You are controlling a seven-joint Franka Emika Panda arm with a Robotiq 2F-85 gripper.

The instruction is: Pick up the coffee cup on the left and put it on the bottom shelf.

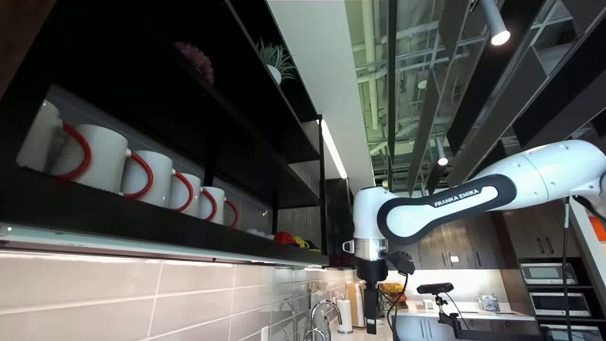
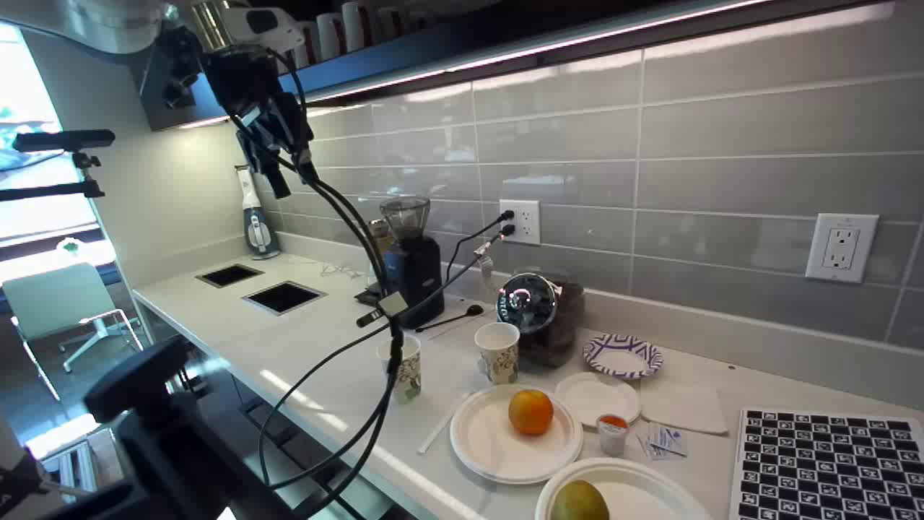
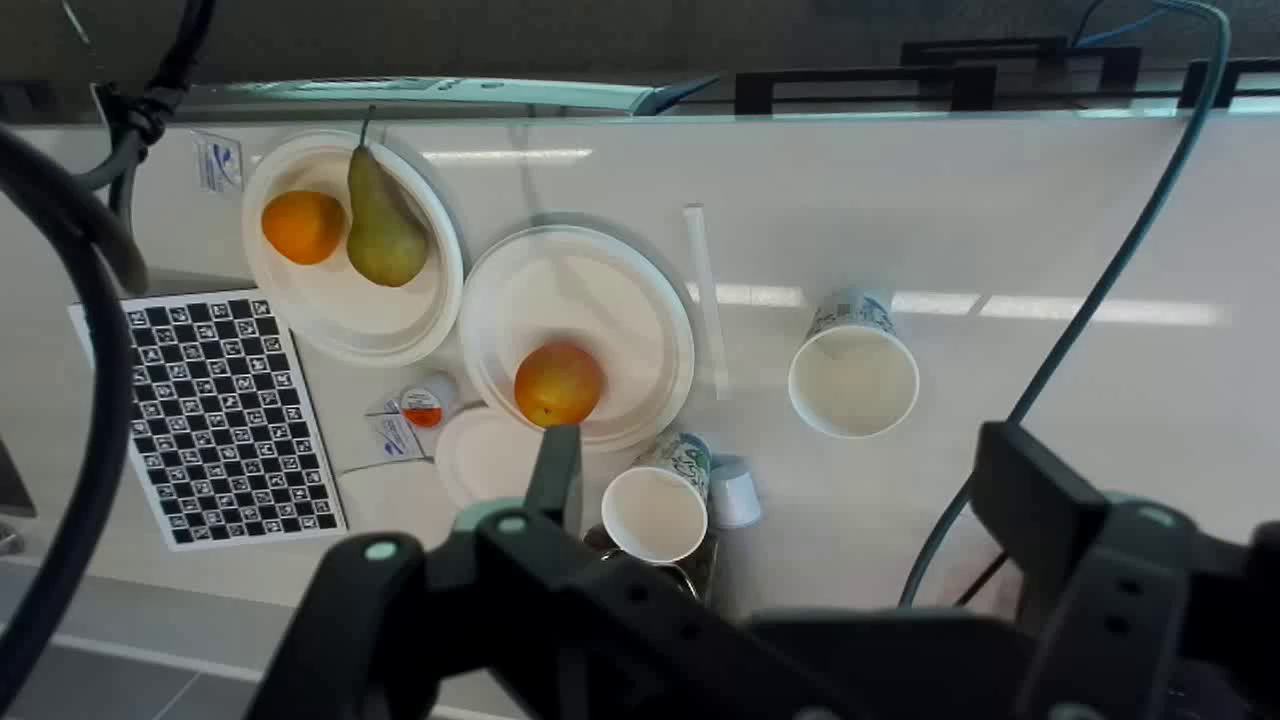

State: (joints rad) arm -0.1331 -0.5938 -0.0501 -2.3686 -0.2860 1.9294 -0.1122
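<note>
Coffee cup (image 3: pixel 853 388) upright on white counter (image 3: pixel 1000 220), near another patterned cup (image 3: pixel 655 512), hand (image 3: pixel 793 475) above, jaws wide apart

Rounded white arm (image 1: pixel 535 177), black band (image 1: pixel 457 198) lettered "FRANKA EMIKA"; silver metal collar (image 1: pixel 369 249); blocky black gripper (image 3: pixel 788 465); black cables (image 2: pixel 395 343).

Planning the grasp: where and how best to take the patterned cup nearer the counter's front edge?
I'd take the cup by its outer walls below the rim, from above, gripper straddling it: it stands upright, mouth up, round, no handle visible, apart from the other patterned cup.
</note>
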